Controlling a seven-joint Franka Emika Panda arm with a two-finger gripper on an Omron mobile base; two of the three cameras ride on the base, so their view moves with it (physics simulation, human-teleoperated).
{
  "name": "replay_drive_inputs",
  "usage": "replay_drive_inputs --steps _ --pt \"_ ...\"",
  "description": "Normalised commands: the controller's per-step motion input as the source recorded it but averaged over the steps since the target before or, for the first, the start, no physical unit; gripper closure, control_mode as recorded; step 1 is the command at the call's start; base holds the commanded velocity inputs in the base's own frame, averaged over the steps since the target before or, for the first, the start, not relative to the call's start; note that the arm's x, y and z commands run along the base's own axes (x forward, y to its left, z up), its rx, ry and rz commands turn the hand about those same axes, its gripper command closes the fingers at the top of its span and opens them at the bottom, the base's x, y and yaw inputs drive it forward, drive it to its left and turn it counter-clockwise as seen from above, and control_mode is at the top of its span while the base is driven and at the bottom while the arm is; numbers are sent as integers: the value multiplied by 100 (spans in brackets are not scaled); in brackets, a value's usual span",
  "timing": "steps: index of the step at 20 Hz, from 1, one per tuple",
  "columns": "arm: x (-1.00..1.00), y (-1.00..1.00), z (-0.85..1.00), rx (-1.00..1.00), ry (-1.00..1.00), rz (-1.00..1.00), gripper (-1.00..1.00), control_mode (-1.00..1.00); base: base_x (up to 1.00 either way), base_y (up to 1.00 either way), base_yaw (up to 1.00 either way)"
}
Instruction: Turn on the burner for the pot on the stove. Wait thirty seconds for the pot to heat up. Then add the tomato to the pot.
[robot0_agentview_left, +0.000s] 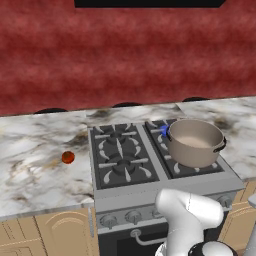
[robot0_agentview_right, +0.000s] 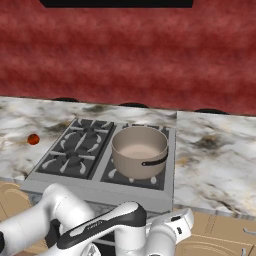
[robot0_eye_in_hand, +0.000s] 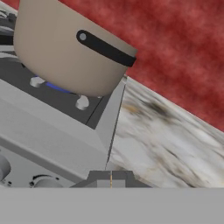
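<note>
Pot (robot0_agentview_left: 196, 142) sits on the right side of the stove (robot0_agentview_left: 150, 192), over the right-hand burners, wide and low with a pale inside and a dark side handle. From the hand camera you get its tan wall up close with that black handle (robot0_eye_in_hand: 105, 49) running across it, and a thin strip of blue glow under its base where the burner (robot0_eye_in_hand: 57, 87) is lit. In the left base view there's also a small blue spot right at the pot's back left edge.

Tomato (robot0_agentview_left: 68, 157) is over on the marble counter (robot0_agentview_left: 35, 165) to the left of the stove, well apart from the pot and nowhere near the arm. Same little red ball shows at the left edge of the right base view, near the cooktop's left side.

Gripper (robot0_eye_in_hand: 110, 177) is low down by the stove's front right corner, looking up past the knobs (robot0_agentview_left: 120, 218) at the pot. Its two dark tips are pressed together with basically no gap, so it's clenched and empty, nothing between the fingers. The white arm bulks up in front of the oven door and bar handle (robot0_agentview_left: 147, 239) in both base views.

Red wall (robot0_agentview_left: 125, 55) runs behind the whole counter.
</note>
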Motion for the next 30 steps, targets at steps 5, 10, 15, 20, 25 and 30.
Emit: replay_drive_inputs --steps 5,10,15,20,25,30 --pt "0 0 0 0 0 0 100 -100 0 0 0" --pt "0 0 0 0 0 0 100 -100 0 0 0" --pt "0 0 0 0 0 0 100 -100 0 0 0" --pt "0 0 0 0 0 0 100 -100 0 0 0" --pt "0 0 0 0 0 0 100 -100 0 0 0" --pt "0 0 0 0 0 0 100 -100 0 0 0"
